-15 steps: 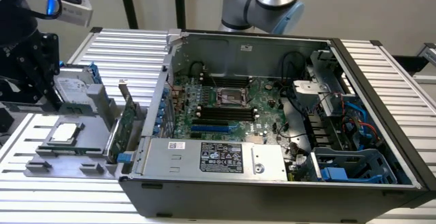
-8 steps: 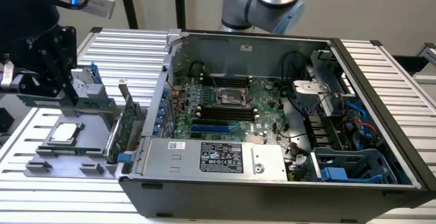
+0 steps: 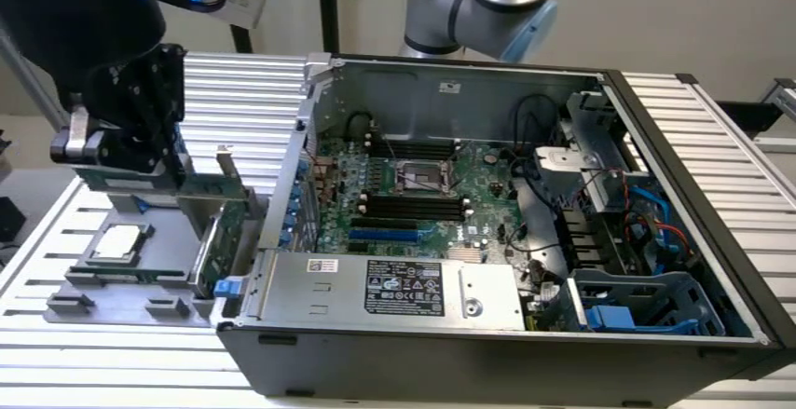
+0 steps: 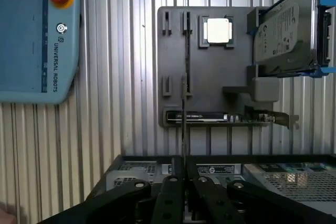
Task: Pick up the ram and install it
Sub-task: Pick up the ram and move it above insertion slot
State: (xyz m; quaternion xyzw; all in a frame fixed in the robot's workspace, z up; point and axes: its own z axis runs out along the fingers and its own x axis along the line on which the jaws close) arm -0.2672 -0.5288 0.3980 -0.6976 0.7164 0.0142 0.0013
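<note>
The ram [image 4: 185, 108] appears edge-on as a thin dark stick running out from between my fingertips, over the grey parts tray [image 4: 173, 51]. My gripper [image 4: 185, 184] is shut on the ram. In the exterior view my gripper [image 3: 118, 169] hangs over the tray [image 3: 75, 305] at the exterior view's left, with the ram [image 3: 125, 180] as a narrow strip at its tips, raised off the tray. The black memory slots [image 3: 411, 206] lie on the motherboard inside the open computer case [image 3: 498, 353], apart from the gripper and toward the exterior view's right.
On the tray lie a square silver processor [image 4: 218, 30] and a green expansion card with a metal bracket [image 4: 210, 117]. A hard drive in a blue frame [image 4: 286, 30] stands beside them. A blue teach pendant [image 4: 37, 35] rests on the ribbed table. The case's wall [image 3: 293, 167] rises between tray and motherboard.
</note>
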